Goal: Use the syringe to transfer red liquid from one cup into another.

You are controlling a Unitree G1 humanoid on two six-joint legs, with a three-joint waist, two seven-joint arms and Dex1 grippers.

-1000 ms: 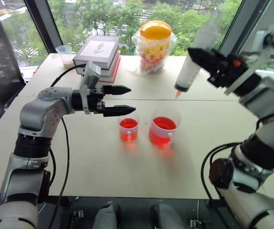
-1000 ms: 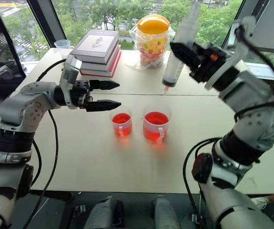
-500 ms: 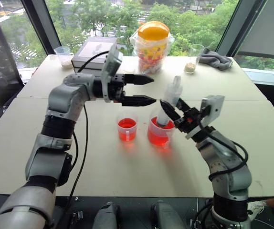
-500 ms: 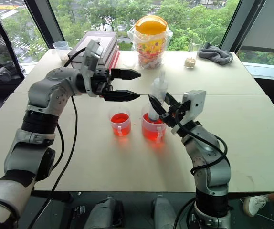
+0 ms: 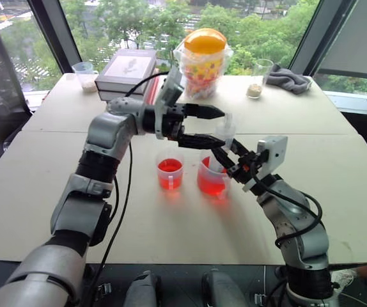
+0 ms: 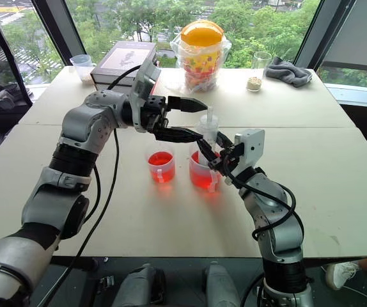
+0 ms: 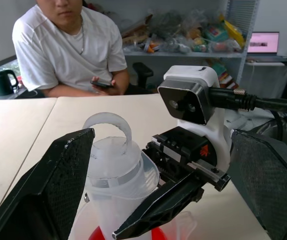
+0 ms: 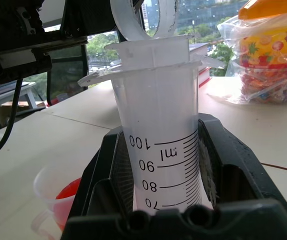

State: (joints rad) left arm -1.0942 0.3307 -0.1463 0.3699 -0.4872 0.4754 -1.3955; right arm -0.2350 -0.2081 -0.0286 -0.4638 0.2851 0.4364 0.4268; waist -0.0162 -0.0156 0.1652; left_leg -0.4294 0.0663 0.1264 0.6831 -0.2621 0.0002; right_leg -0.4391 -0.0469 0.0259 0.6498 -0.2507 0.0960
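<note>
Right gripper (image 6: 210, 152) fingers clamped on the syringe (image 6: 208, 131) barrel, upright over the wider cup (image 6: 201, 173). Left gripper (image 6: 199, 119) level, fingers spread wide either side of the plunger top, holding nothing.

Bright window backlight; soft shadows; sharp focus.

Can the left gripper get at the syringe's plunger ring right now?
Probably yes. The open left gripper straddles the plunger ring atop the syringe, which the right gripper holds upright over the wider cup. Nothing lies between.
</note>
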